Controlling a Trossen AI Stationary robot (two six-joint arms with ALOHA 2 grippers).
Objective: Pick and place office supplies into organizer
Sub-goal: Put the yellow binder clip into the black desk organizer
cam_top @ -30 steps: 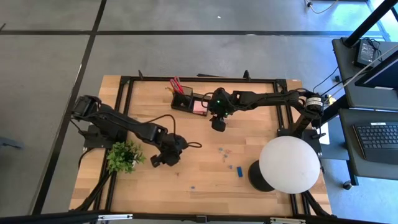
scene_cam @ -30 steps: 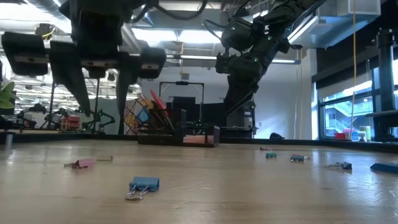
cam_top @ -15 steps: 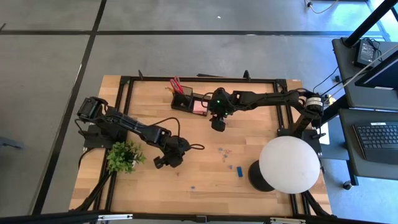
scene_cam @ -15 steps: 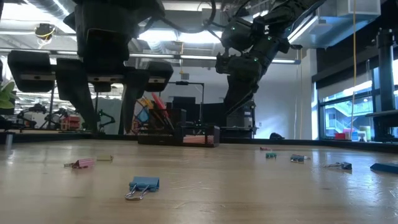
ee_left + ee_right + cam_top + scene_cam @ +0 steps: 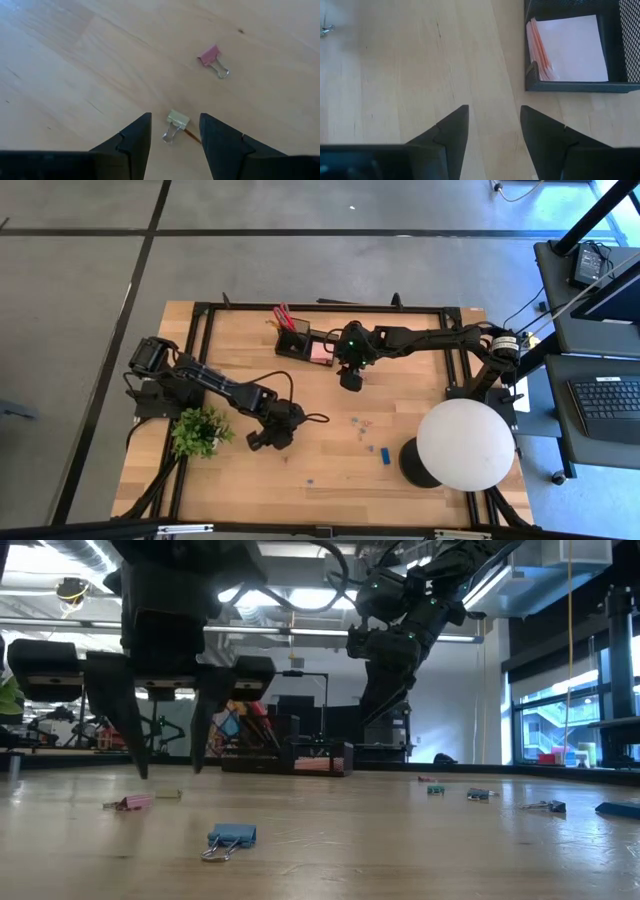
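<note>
A pale yellow binder clip at lower centre lies between the spread fingers of the left gripper, seemingly poised for pickup, while the right gripper, fingers apart and empty, waits beside the organizer.

Pale yellow clip and pink clip on the light wood-grain bench; blue clip; pink sticky-note pad in the black mesh organizer.

A robotics lab or workshop, probably: a wooden table on grey concrete floor, a computer desk with keyboard at right, ceiling strip lights and equipment behind.
</note>
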